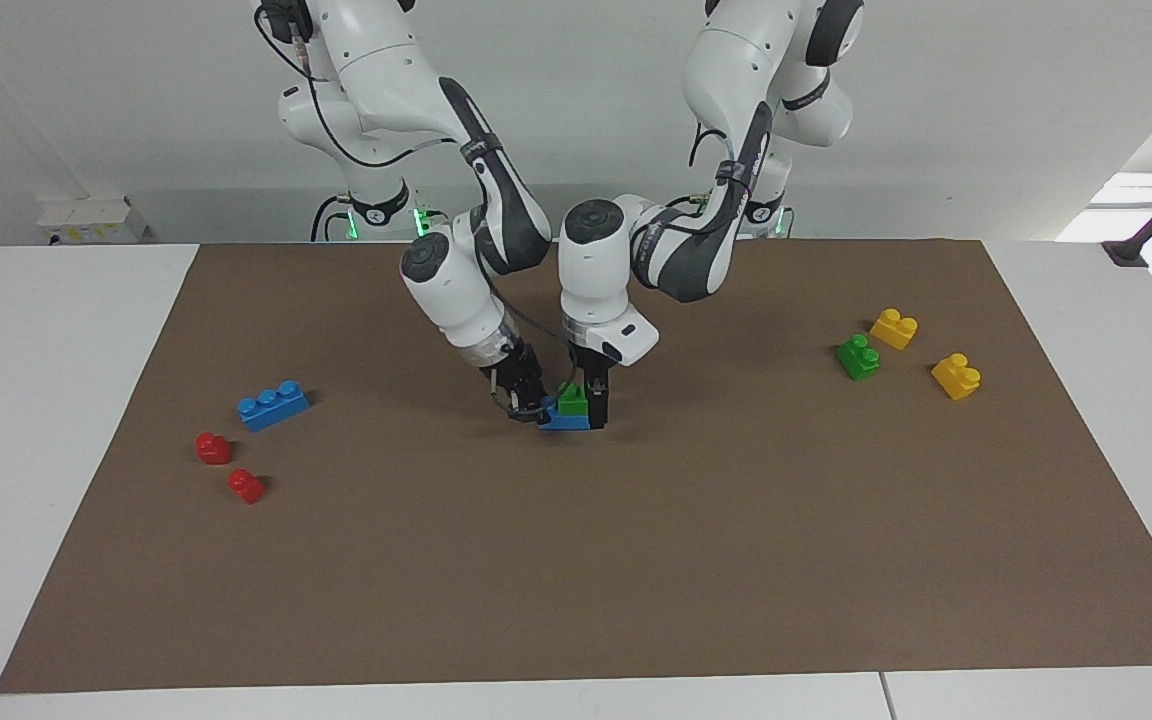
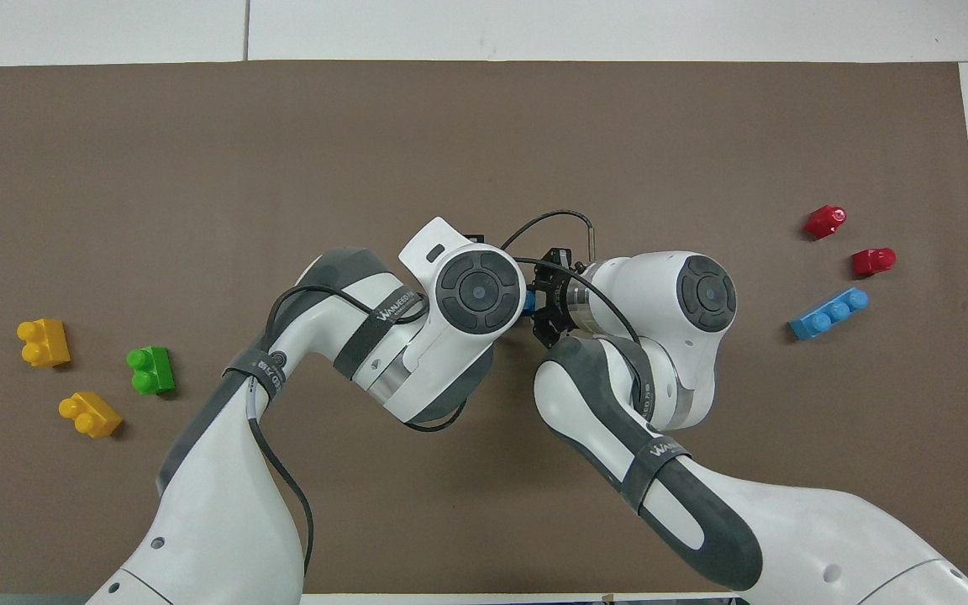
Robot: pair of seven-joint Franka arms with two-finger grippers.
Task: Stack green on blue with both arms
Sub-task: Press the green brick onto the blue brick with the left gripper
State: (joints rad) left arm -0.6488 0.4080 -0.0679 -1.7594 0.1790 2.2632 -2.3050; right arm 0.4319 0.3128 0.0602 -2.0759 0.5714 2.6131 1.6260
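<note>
**A:** What are the fingers doing?

**B:** At the middle of the brown mat [image 1: 576, 560], the left gripper [image 1: 586, 398] points straight down with its fingers spread wide, standing either side of a small bright-green plastic two-stud brick [image 1: 570, 399]. That green brick sits on a long blue plastic brick [image 1: 564, 419] lying on the mat. The right gripper [image 1: 528, 405] comes in at a slant, closed on the end of that blue brick toward the right arm's end of the table.

**A:** What lies around them?

**B:** Toward the right arm's end: a second long blue three-stud brick [image 1: 273, 404] and two small red one-stud bricks [image 1: 214, 447] [image 1: 247, 486], well apart from the stack. Toward the left arm's end: a second green two-stud brick [image 1: 858, 357] with two yellow two-stud bricks [image 1: 893, 328] [image 1: 956, 376] just beside it.

**A:** Do the views differ?

**B:** Yes. From overhead, the white left arm's wrist [image 2: 476, 290] covers the stack; only a sliver of blue shows between the two wrists, and the green brick is hidden. The facing view shows the stack and both sets of fingers. Overhead lays out the spare bricks plainly.
</note>
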